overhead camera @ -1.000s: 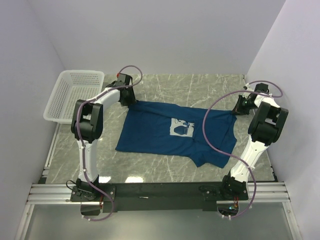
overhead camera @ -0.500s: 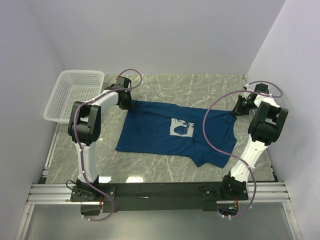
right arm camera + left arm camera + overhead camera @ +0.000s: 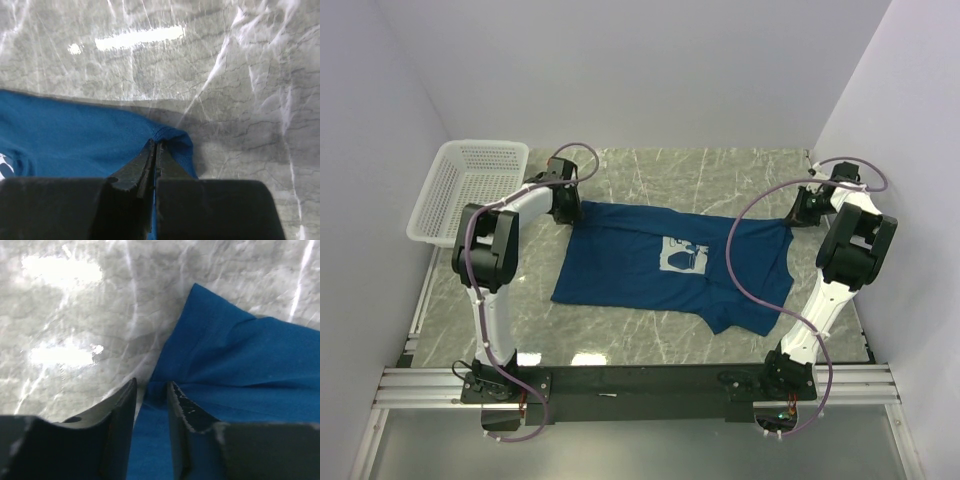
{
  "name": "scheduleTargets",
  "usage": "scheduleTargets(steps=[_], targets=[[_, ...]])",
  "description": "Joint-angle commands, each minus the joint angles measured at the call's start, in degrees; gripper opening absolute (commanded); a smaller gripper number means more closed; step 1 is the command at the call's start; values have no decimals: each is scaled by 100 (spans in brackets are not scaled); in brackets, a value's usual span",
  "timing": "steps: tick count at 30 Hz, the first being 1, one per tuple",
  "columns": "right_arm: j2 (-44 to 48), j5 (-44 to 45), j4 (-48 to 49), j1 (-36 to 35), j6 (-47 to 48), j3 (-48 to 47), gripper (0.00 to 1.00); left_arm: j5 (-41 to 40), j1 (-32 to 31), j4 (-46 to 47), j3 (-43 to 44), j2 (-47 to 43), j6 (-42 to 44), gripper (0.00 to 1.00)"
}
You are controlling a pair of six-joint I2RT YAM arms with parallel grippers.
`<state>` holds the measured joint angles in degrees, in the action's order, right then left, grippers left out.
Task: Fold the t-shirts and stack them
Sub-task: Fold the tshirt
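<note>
We see the dark navy-blue short-sleeved cloth t-shirt [image 3: 650,265] lying spread between both pincers; the right gripper [image 3: 154,145] is closed tight on a bunched corner of it. The left gripper [image 3: 151,385] stands narrowly parted; the shirt's far corner lies under its tips.

Bright overhead light is glaring off the glossy grey marbled bench [image 3: 60,270]; wrist views are blurring at their lower edges.

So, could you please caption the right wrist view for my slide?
Right gripper shut on a bunched edge of the blue t-shirt, marble table beyond.
</note>
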<state>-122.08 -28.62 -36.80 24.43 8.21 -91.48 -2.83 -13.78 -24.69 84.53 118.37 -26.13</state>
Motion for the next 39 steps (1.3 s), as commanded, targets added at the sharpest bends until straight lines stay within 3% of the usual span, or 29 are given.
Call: scheduleTargets(steps=[1, 9, 13, 24, 31, 39], targets=[[-35, -65, -65, 62, 23, -379, 0, -130, 51, -1, -244, -453, 134, 38], [-290, -12, -179, 62, -38, -739, 0, -43, 68, 500, -367, -1307, 161, 55], [-299, -12, -152, 62, -39, -739, 0, 344, 183, 193, 368, -764, -32, 56], [-290, 41, -188, 62, 49, -696, 0, 1205, 271, -185, 1574, 766, -112, 50], [-325, 23, -196, 80, 32, -713, 0, 1408, 279, -265, 1645, 925, -77, 46], [-325, 41, -223, 71, 41, -722, 0, 1452, 332, -309, 1654, 995, -76, 29]])
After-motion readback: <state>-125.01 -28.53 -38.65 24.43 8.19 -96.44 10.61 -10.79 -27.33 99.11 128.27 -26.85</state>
